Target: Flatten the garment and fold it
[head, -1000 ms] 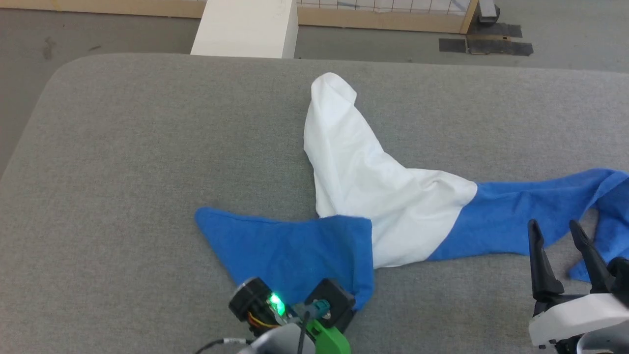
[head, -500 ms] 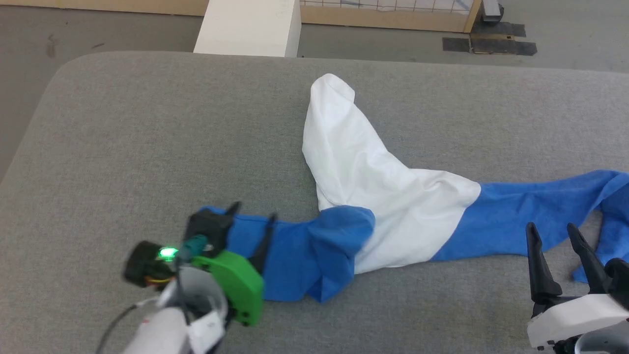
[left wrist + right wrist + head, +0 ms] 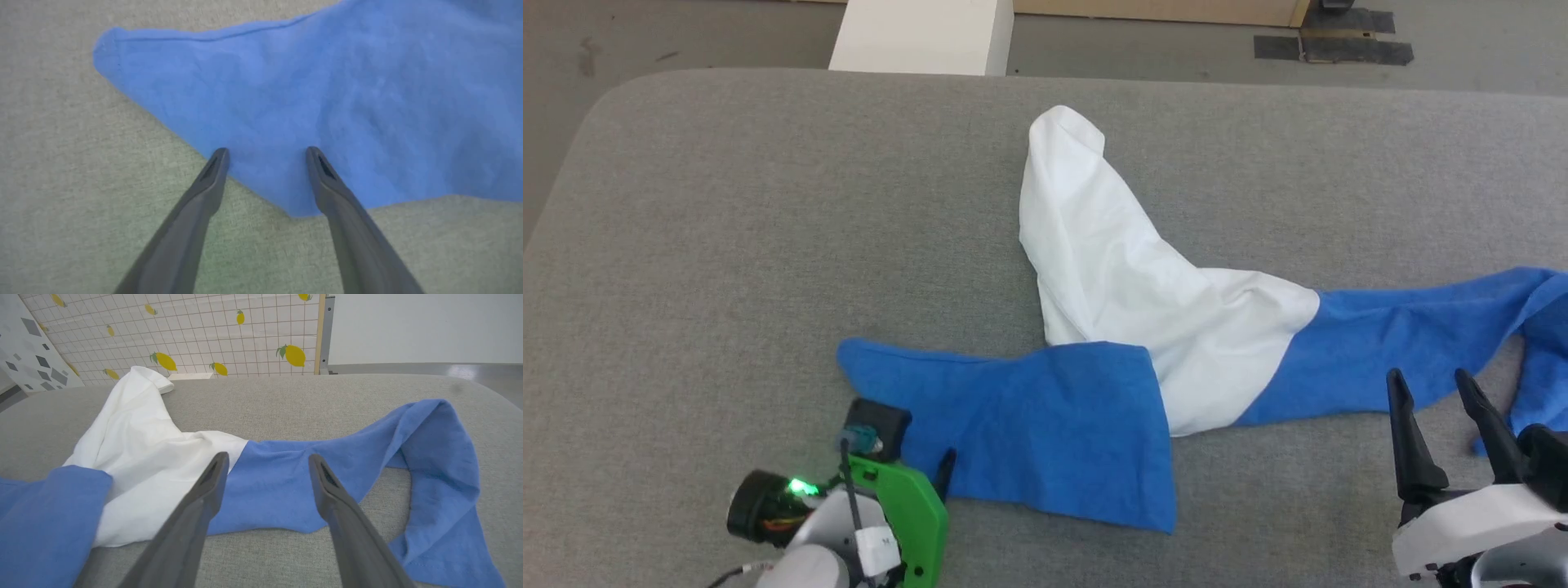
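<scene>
Two pairs stand apart, holding nothing: the left fingers (image 3: 212,175) over a blue sleeve's near edge, the right fingers (image 3: 1409,441) beside the other sleeve. The garment (image 3: 1111,269) sprawls unfolded across the grey desk (image 3: 727,204), its white body reaching farthest

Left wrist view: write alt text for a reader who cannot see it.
The left gripper stands open, its two dark fingers spread over the near edge of the garment, whose blue cloth lies fairly flat. A grey fabric surface lies beneath and around it.
</scene>
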Tool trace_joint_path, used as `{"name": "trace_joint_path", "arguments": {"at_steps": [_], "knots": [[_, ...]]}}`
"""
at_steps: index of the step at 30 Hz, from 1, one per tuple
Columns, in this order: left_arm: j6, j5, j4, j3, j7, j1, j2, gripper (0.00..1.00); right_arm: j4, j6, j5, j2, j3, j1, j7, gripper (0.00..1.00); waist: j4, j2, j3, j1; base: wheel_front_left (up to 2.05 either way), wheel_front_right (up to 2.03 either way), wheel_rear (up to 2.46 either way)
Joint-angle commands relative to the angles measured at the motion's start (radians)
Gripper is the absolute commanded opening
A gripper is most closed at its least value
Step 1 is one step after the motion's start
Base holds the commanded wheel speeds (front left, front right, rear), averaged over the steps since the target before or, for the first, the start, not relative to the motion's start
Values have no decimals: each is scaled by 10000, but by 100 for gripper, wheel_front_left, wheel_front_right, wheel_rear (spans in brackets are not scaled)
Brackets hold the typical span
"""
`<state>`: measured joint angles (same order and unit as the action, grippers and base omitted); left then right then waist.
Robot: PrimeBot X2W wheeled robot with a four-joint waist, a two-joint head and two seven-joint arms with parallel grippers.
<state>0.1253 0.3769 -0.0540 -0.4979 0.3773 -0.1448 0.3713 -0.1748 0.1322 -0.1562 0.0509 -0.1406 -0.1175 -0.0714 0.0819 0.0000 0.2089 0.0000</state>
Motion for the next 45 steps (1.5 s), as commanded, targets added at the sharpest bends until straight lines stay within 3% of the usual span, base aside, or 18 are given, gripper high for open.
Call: {"name": "trace_joint_path", "arguments": {"at_steps": [1,4,6,7,12,16,20,25,29,33,35,45], "knots": [[-35,-152,-392,-97,55,-97,-108,100,-96,-15,104,-7,14,166,-61,100,-66,0,64,0,0,0,0],[-183,-107,-1124,-276,118,-292,-292,100,-175,-15,152,-7,21,166,-130,100,-106,0,89,0,0,0,0],[-383,-48,-1492,-408,64,-417,-408,22,-214,-15,173,-7,27,154,-171,100,-126,0,89,0,0,0,0],[-499,31,-1608,-448,11,-464,-479,0,-228,-15,177,-7,27,150,-194,100,-131,0,72,0,0,0,0],[-659,433,-1280,-129,-698,-631,-691,0,-226,-15,124,-7,-52,71,-226,100,-7,0,-79,0,0,0,0],[-454,1055,-202,795,-1364,-762,-718,0,-146,-15,23,-7,-69,-5,-170,100,177,0,-266,0,0,0,0],[-53,1568,1270,1982,-1602,-784,-321,0,-40,-15,-76,-7,-57,-56,-100,100,374,0,-439,0,0,0,0],[847,1718,2596,3534,-1273,-618,553,0,45,-15,-126,-7,-38,-51,-33,100,525,0,-456,0,0,0,0],[1813,1603,2589,4583,-872,-169,1046,0,49,-15,-124,-7,-16,15,-21,100,529,0,-233,0,0,0,0],[2869,1085,2075,5348,-930,423,1295,0,38,-15,-56,-7,-59,105,-72,100,453,0,86,0,0,0,0],[3229,1095,1929,5633,-1091,642,1121,0,19,-15,3,-7,-108,130,-118,100,424,0,234,0,0,0,0],[2674,1600,910,4736,-1093,853,278,0,-86,-15,175,-7,-138,367,-307,100,448,0,632,0,0,0,0]]}}
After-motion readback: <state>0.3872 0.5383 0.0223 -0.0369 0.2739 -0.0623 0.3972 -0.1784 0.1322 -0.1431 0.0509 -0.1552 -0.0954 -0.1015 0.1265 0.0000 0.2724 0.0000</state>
